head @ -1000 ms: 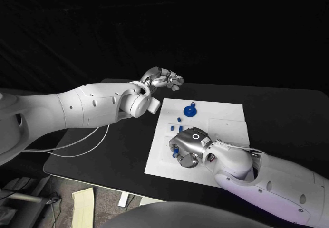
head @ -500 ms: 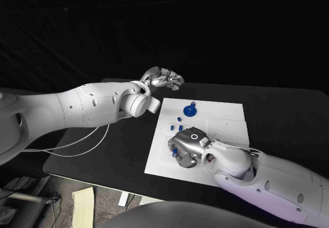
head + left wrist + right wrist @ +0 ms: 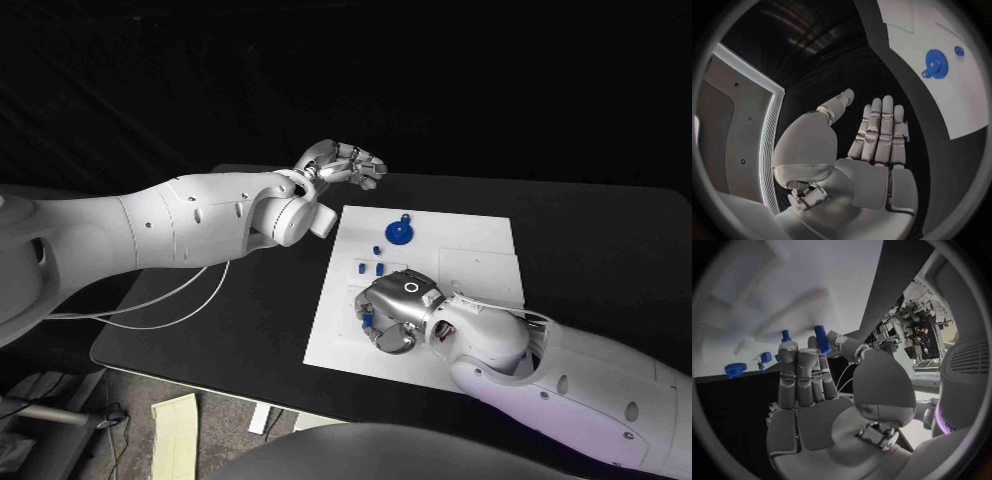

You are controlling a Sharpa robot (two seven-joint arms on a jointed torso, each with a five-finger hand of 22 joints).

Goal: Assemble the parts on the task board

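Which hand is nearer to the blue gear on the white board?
Too close to call. The left hand hangs past the board's far-left corner; the right hand hovers over the board, nearer the robot than the blue gear.

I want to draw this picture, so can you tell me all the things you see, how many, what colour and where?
table: one, black, under everything.
task board: one, white, in the middle of the table.
gear: one, blue, on the board's far part.
small parts: a few, blue, on the board between the gear and the right hand; I cannot count them exactly.
cable: one, white, hanging under the left arm.
left hand: one, silver, in the air over the table beyond the board's far left corner, holding nothing.
right hand: one, silver, low over the board's near part, beside the small parts.
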